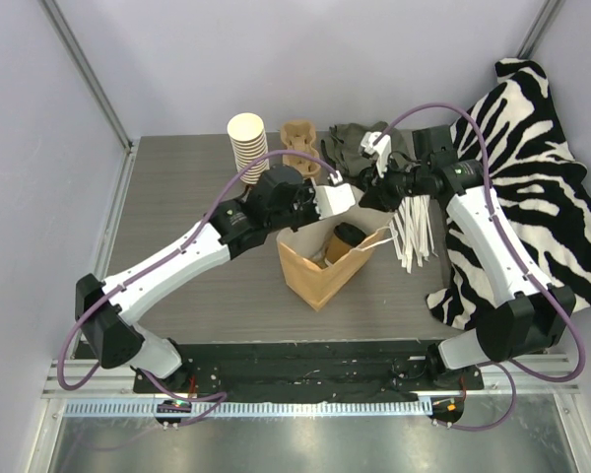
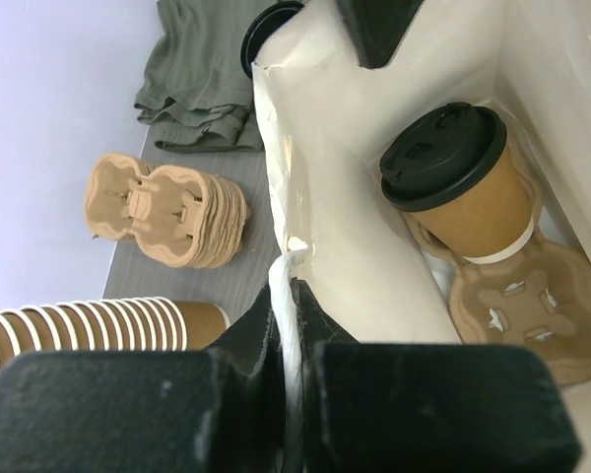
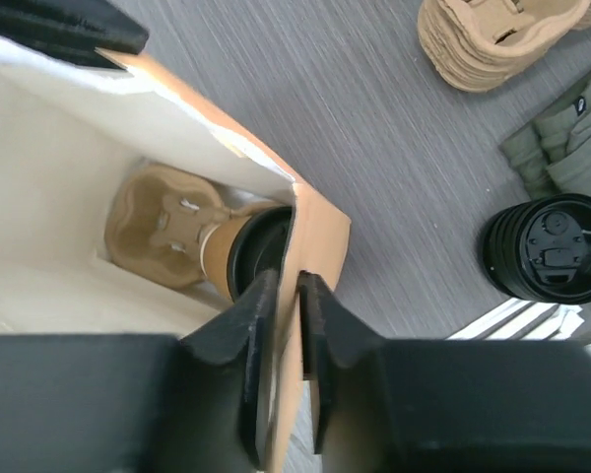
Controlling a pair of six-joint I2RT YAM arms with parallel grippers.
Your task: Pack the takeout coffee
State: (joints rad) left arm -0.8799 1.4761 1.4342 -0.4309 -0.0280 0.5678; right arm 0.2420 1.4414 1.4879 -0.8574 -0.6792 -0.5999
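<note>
Coffee cup [image 2: 468, 197]: inside the paper bag [image 2: 345, 217], base seated in a cardboard tray [image 2: 532, 315] at the bag's bottom, black lid [image 2: 441, 156] on.
Cup axis: tilted, not upright; lid end raised toward the bag's open mouth, base low in the tray.
Left wrist view only: whole lid and brown side of the cup, white band near its base; outside the bag, a stack of lidless cups [image 2: 98, 325] and a pile of trays [image 2: 172, 209].
Right wrist view only: stack of loose lids [image 3: 552, 246] on the table [image 3: 276, 89], apart from the bag; cup mostly hidden behind the bag's rim.
Top view only: both arms whole, zebra cloth [image 1: 532, 148] at the right, white sticks [image 1: 414, 232] beside the bag.
Left arm: stretched diagonally from the near-left base to the bag's far rim.
Left gripper [image 2: 288, 296]: pressed together on the bag's white inner edge.
Right arm: up from the near-right base, bent at the far end, wrist turned left to the bag's far corner.
Right gripper [image 3: 286, 296]: pinching the bag's brown rim.
</note>
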